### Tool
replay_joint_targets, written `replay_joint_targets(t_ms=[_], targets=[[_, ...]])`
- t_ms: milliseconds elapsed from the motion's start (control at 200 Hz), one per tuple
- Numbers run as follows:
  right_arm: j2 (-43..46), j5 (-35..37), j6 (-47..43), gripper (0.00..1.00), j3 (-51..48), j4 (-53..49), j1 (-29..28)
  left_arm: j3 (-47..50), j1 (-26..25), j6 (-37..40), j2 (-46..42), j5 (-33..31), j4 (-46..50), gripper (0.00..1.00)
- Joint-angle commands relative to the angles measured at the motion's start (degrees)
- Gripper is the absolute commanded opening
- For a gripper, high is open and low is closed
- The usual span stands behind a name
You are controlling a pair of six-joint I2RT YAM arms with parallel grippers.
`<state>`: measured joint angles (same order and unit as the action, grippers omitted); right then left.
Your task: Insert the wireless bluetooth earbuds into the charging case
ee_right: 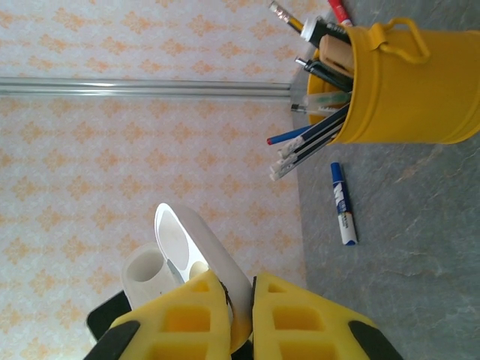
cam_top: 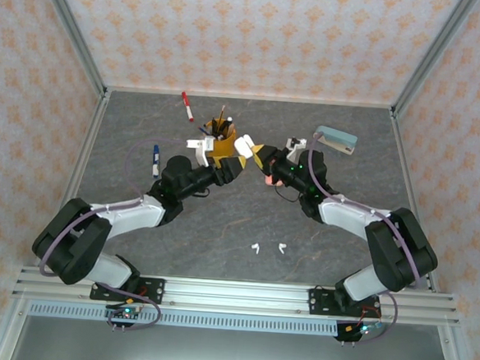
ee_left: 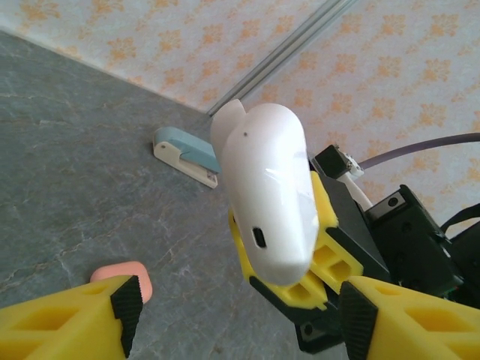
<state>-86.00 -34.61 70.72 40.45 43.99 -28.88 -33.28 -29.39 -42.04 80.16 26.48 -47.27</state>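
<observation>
Pink case (ee_left: 129, 271) half hidden behind left hand (ee_left: 240, 309) finger (ee_left: 71, 319); white case (ee_right: 196, 244) lower part hidden in right hand (ee_right: 240, 291).

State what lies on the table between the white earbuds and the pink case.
Nothing: in the top view, the table between the white earbuds and the pink case is bare.

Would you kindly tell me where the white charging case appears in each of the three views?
Top external: white charging case at centre, between the two arms.
Left wrist: mid-frame, close up.
Right wrist: bottom left, lid open.
Shared landmark: the yellow-fingered right pincer, clamped on it.
</observation>
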Motion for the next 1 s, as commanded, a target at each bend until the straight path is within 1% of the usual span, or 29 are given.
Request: replay_joint_targets(t_ms=[0,20,65,120,235,255,410,520,596,746,841,896,996], targets=[[1.6,-2.0,-3.6,0.09,2.3,-2.4,1.4,-0.7,1.4,3.0,-4.7,-1.6,6.6,0.76],[1.8,-2.3,-4.3,0.09,2.5,-3.2,1.7,-0.9,1.8,3.6,-5.4,-1.3,7.9,0.76],[2.3,-3.1,-6.5,0.09,3.0,-5.6,2.4,-1.8,2.9,4.7,-6.6,-0.5,11.2,0.81],[3.1,-4.2,-10.1,0.09,3.9,-9.9,3.2,-3.7,4.6,6.7,-7.7,1.6,16.5,0.83],[4.5,-7.3,-20.2,0.09,7.2,-20.7,5.0,-8.9,7.8,11.1,-7.1,9.0,26.6,0.88],[4.6,-7.9,-22.1,0.08,8.0,-22.7,5.2,-9.9,8.3,13.1,-6.8,10.5,28.5,0.88],[4.3,-14.1,-35.9,0.07,13.7,-36.3,7.1,-17.8,9.0,23.2,-3.4,21.4,40.9,0.91],[3.6,-17.0,-45.5,0.05,17.8,-45.9,8.1,-21.4,9.0,28.9,-1.8,27.0,46.9,0.92],[3.1,-17.8,-50.0,0.04,19.6,-51.2,8.7,-22.9,9.0,31.0,-1.2,27.9,49.2,0.92],[2.7,-20.6,-54.8,0.02,20.9,-55.9,10.8,-23.9,9.1,33.5,-0.3,30.5,51.3,0.92],[2.5,-21.6,-59.4,0.02,22.3,-60.3,11.3,-24.6,9.1,33.7,1.2,32.8,51.5,0.92],[1.9,-22.1,-61.8,0.00,23.4,-63.0,11.3,-25.0,9.0,33.7,2.4,33.8,51.6,0.92],[1.0,-22.3,-63.8,0.00,24.2,-65.0,11.2,-26.2,9.0,34.2,4.1,35.5,52.6,0.92]])
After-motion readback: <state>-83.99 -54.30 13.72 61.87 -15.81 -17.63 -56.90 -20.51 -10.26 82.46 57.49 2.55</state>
